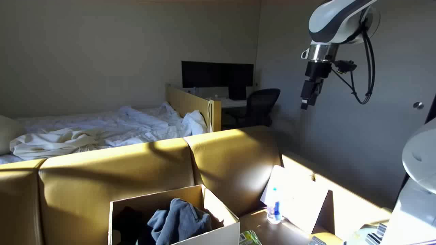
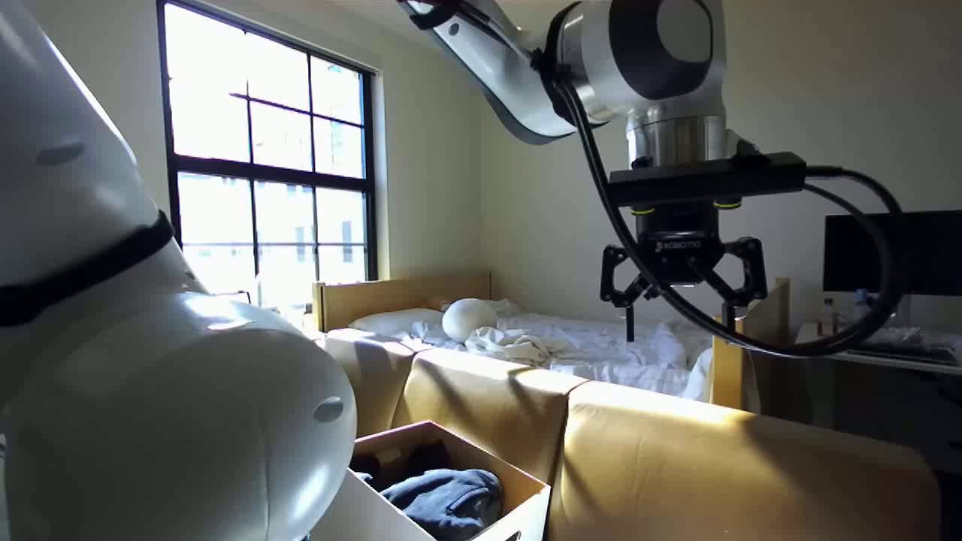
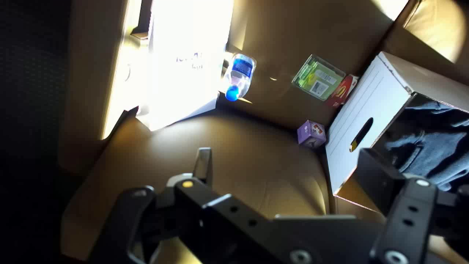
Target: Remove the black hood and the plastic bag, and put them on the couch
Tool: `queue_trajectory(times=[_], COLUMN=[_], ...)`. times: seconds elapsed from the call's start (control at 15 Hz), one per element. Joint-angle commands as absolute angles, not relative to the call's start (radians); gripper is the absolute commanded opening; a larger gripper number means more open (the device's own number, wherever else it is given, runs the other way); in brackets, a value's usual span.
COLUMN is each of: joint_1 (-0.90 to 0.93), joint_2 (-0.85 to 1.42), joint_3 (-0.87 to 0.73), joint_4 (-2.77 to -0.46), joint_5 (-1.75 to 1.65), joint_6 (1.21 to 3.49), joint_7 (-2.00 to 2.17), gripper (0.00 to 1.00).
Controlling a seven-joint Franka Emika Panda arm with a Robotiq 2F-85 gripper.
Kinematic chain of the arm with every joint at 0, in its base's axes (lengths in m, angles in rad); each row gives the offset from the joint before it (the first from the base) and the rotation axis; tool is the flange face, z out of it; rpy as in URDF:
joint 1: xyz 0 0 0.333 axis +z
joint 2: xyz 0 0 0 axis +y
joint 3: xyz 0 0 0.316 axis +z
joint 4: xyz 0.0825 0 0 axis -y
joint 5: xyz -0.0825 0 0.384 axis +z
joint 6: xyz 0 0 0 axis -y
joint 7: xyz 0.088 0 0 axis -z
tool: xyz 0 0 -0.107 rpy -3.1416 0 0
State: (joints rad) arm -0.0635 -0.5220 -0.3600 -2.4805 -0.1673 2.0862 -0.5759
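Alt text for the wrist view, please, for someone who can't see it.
Jaws, open and empty, over a tan couch; at image right, a white box holds dark blue cloth. On the couch are a blue-capped bottle, a green package and a purple box.

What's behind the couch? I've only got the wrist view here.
Observer: A rumpled bed stands behind the couch.
Operator: My picture cuts off the box. What's at the end I can't see?
Observer: In an exterior view, a near-black heap, too dark to identify, lies beside the blue-grey cloth.
Operator: Is there a bright light source I'm missing?
Observer: Yes, in an exterior view: a black-framed window, its panes nearly white.
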Motion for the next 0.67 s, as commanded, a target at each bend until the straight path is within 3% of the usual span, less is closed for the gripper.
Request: queue_trajectory(times=[0.0,0.33,0.6], joint_1=[-0.086,-0.086,-0.052], joint_2=[-0.518,-0.512,-0.524], joint_3=[-0.339,-0.322,-0.181], joint_4=[-2.479,-2.490,-2.580], joint_5=[-0.154,-0.162,-0.166], joint_6=[2.086,2.108,2.212], joint_7=[-0.586,-0.557,-0.366], gripper=[1.00,1.00,1.00])
